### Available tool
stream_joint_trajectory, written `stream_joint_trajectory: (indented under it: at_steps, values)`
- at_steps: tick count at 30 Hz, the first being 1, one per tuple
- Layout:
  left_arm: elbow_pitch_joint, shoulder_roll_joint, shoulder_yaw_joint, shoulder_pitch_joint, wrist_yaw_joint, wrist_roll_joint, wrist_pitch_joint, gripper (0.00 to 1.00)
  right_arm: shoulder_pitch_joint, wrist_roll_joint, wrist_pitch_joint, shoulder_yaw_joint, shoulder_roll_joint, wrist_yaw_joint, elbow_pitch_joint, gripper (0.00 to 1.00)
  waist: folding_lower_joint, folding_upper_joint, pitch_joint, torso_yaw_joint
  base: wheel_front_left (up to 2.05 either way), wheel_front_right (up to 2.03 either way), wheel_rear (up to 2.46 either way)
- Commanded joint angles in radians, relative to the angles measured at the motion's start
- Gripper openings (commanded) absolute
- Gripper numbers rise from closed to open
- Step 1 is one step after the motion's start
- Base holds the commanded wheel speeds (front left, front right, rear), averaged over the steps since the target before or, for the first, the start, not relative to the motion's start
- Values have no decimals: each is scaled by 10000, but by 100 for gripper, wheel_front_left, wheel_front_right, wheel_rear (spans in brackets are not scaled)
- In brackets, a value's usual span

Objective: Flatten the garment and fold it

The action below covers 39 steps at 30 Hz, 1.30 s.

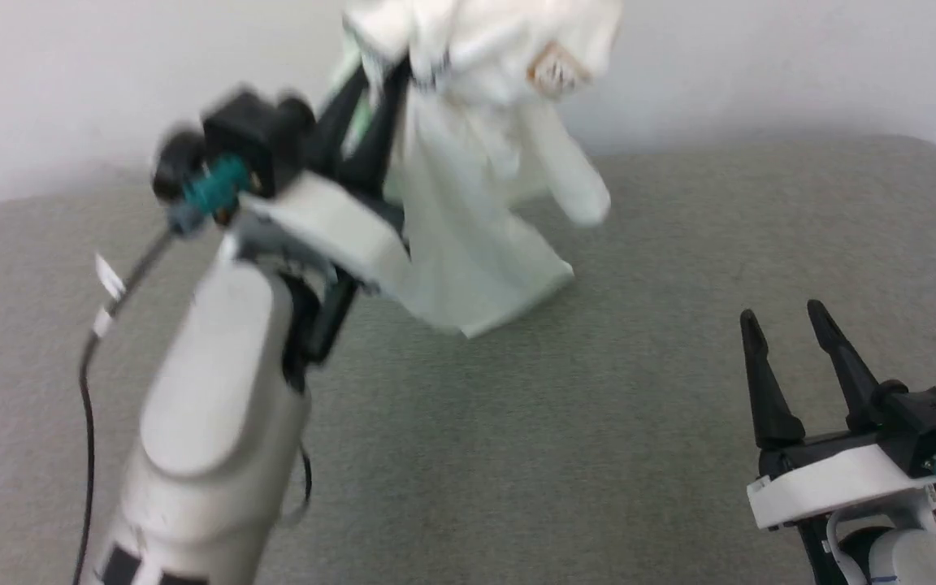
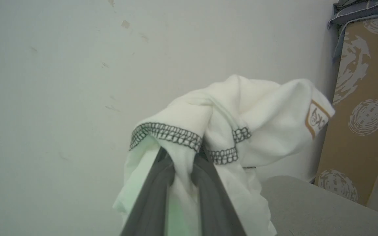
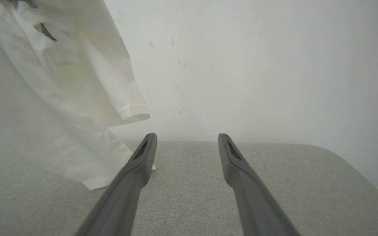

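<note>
The garment (image 1: 476,179), a white thin shirt with dark zigzag seams and a small brown-bordered label, hangs bunched above the grey cushioned surface (image 1: 598,422), its lower end near or on it. My left gripper (image 1: 379,81) is raised at the upper middle and shut on a fold of the garment (image 2: 241,131); its dark fingers (image 2: 156,190) pinch the cloth just below a stitched seam. My right gripper (image 1: 785,313) rests low at the right, open and holding nothing. In the right wrist view the garment (image 3: 51,98) hangs to the left of my right gripper (image 3: 186,137).
A pale wall (image 1: 760,65) stands close behind the surface. A brown patterned board (image 2: 359,111) leans beyond the surface's end in the left wrist view. A black cable (image 1: 90,390) runs along my left forearm.
</note>
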Motion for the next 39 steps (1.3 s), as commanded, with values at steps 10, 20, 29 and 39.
stream_joint_trajectory:
  at_steps: [10,20,29,39]
  values:
    - [1741,-414,-1050,5236,542,-462,89,0,197,241,-70,98,26,-17,74,100,1,-1,225,-1254,0,0,0]
    - [1473,-552,-1652,5996,569,15,-1761,100,566,201,52,-23,26,-17,77,100,1,-1,-368,-593,0,0,0]
    - [-308,-557,-269,6185,1375,-285,-2157,100,905,203,194,-52,26,-17,-87,100,1,-1,-806,-111,0,0,0]
    - [-1015,92,1820,7133,1931,-386,-2168,100,1154,143,372,19,26,-17,-296,100,1,-1,-874,149,0,0,0]
